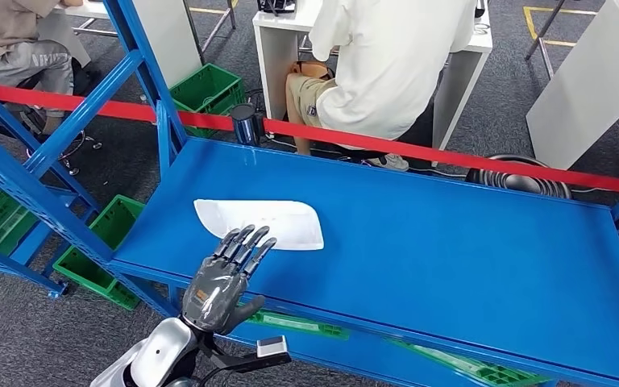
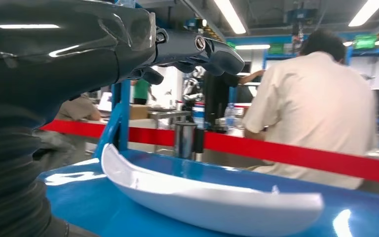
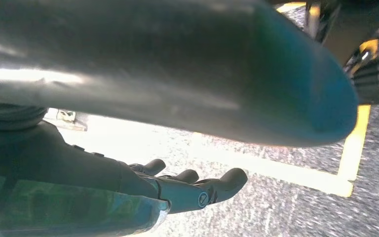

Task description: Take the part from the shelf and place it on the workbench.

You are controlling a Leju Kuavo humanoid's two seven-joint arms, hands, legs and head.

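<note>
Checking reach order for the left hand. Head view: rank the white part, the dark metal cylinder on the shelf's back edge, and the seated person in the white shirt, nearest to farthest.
1. White part: on the blue shelf, just beyond the left hand's fingertips.
2. Dark metal cylinder: at the shelf's back edge, by the red rail.
3. Person in the white shirt: seated beyond the rail.

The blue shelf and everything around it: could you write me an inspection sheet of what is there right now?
Surface: blue shelf, top level, smooth and glossy.
Job's things: white part lying flat on the shelf, not yet picked up.
Clutter: dark cylinder at the shelf's back edge.
Hands: left robot hand open, fingers reaching over the part's near edge; right robot hand open, above the floor.
Cables: a black one at the left wrist, more on the floor behind the rail.
Surroundings: red barrier tape, green crates, seated person in white.
</note>
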